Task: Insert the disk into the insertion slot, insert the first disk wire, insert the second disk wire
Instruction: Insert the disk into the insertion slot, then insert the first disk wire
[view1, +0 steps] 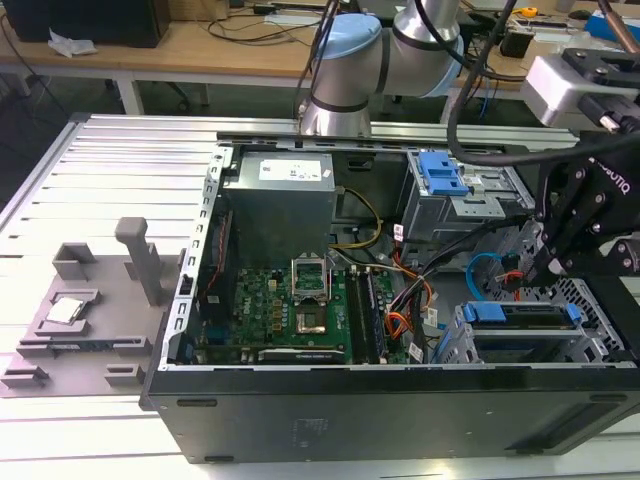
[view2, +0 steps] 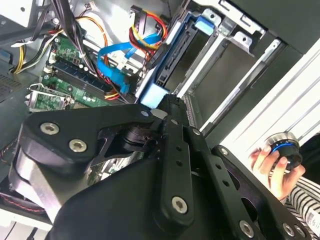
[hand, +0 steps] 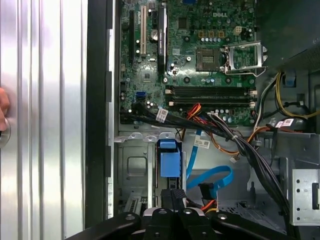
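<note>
The disk (view1: 522, 322) sits in the slot (view1: 598, 338), at four o'clock of the open computer case (view1: 300, 420) in the exterior view. The gripper (view1: 550, 268) hangs just above, closed on nothing. The disk is probably stiff, dense and shock-sensitive, so it is best pushed or gripped by its blue frame (hand: 169, 159).

Blue-framed silver disk (view1: 525, 316) on edge inside the silver-grey insertion slot (view1: 598, 322)

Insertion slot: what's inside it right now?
The disk sits in the insertion slot, blue carrier edge showing. The cage walls cover its flat faces; the gripper hangs just above.
</note>
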